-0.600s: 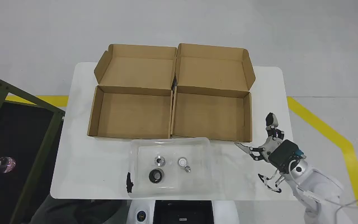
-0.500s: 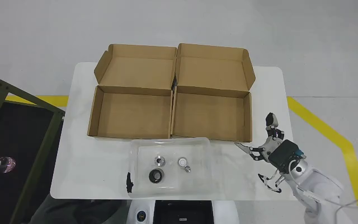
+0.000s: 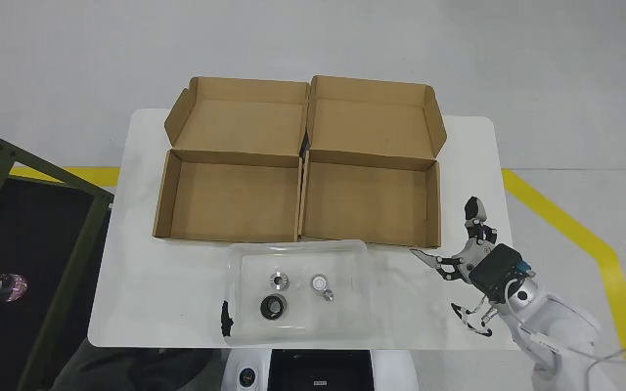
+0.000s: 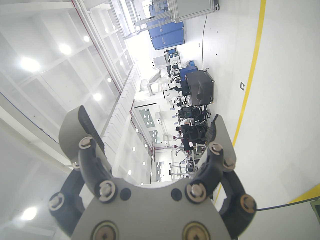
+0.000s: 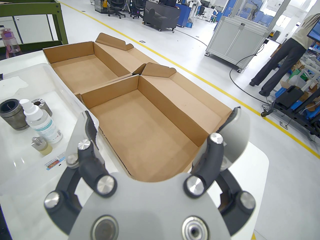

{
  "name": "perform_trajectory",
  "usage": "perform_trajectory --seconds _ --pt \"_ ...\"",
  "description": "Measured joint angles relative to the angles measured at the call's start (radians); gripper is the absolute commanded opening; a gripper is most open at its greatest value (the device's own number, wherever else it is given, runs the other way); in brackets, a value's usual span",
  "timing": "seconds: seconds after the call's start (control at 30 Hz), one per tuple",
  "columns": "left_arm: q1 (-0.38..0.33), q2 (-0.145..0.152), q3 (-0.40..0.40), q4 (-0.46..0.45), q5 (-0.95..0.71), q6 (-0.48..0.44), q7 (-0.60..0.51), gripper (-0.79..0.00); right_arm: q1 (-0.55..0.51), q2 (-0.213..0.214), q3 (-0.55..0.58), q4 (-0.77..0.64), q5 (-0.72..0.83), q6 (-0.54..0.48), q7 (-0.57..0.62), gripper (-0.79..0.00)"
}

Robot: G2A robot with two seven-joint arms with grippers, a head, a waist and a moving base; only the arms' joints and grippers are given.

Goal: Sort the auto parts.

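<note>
A clear plastic tray [image 3: 245, 264] at the table's front holds the parts: a dark ring-shaped bearing [image 3: 273, 307], a small silver cylinder [image 3: 282, 282] and a small white bottle [image 3: 321, 285]. In the right wrist view the bearing [image 5: 13, 113], bottle [image 5: 41, 123], silver cylinder [image 5: 41, 103] and a small metal piece [image 5: 40, 144] stand together. My right gripper [image 3: 445, 233] hovers open and empty off the tray's right end, by the right box's front corner; its own view shows the open gripper [image 5: 162, 114]. My left gripper [image 4: 149, 116] is open, empty, facing the hall.
Two open cardboard boxes, left [image 3: 230, 200] and right [image 3: 367, 203], sit side by side behind the tray, lids folded back, nothing inside. A dark object [image 3: 227, 321] lies at the tray's front left corner. White table [image 3: 137, 283] shows bare on both sides.
</note>
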Motion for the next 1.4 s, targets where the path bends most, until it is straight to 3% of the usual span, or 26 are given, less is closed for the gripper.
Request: perform_trajectory --seconds 0.17,0.37,1.03,1.4 --pt "0.000 0.000 0.000 0.000 0.000 0.000 0.000 0.000 0.015 0.001 -0.033 0.001 0.040 -0.040 -0.013 0.000" --pt "0.000 0.000 0.000 0.000 0.000 0.000 0.000 0.000 0.069 0.009 -0.093 0.004 0.060 -0.127 0.056 0.000" --pt "0.000 0.000 0.000 0.000 0.000 0.000 0.000 0.000 0.384 0.012 -0.463 0.083 0.057 -0.288 0.411 0.000" --pt "0.000 0.000 0.000 0.000 0.000 0.000 0.000 0.000 0.471 0.024 -0.626 0.090 0.080 -0.312 0.590 0.000"
